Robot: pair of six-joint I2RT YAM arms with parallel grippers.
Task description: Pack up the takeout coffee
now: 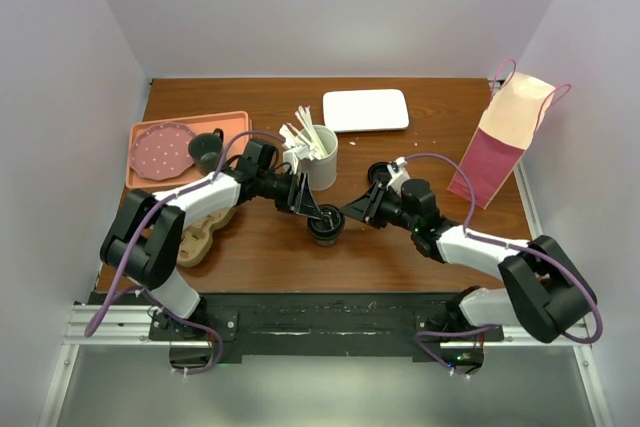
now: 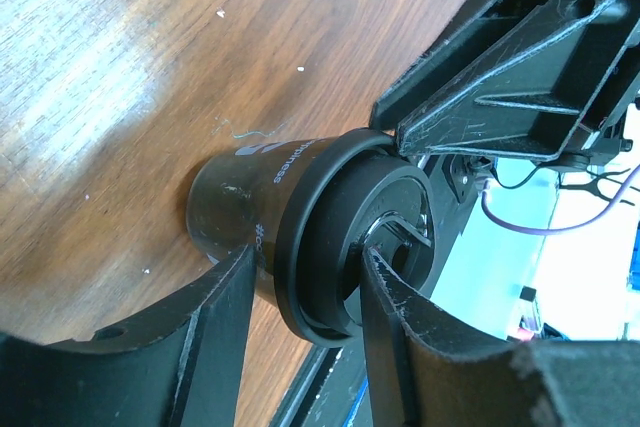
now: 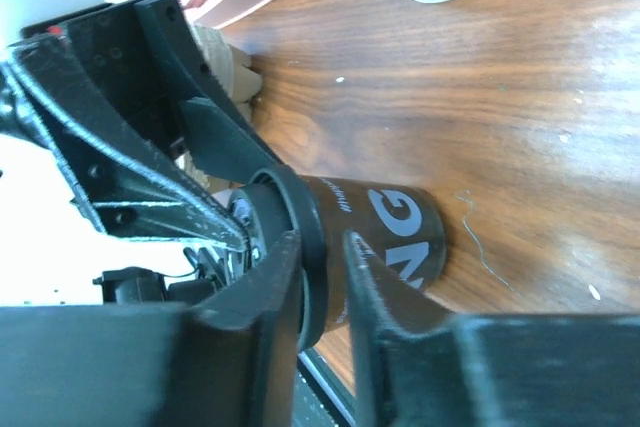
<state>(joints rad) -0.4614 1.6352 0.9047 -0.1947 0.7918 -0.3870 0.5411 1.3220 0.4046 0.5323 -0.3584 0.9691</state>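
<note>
The takeout coffee [image 1: 326, 226], a small dark cup with a black lid, stands on the table between my two arms. My left gripper [image 1: 311, 209] comes at it from the left. In the left wrist view [image 2: 308, 259] one finger lies against the cup wall [image 2: 232, 202] and the other on the lid top [image 2: 330, 227], closed over the rim. My right gripper [image 1: 351, 215] comes from the right. In the right wrist view [image 3: 322, 242] its fingers are parting at the lid rim [image 3: 305, 212].
A white cup of stirrers [image 1: 320, 157] stands just behind the coffee. A white flat tray [image 1: 366, 109] is at the back. A pink paper bag [image 1: 503, 137] stands at the right. An orange tray [image 1: 232, 124] at the left holds a pink plate [image 1: 160, 150] and a dark mug [image 1: 207, 150]. A cardboard carrier [image 1: 203, 234] lies near the left arm.
</note>
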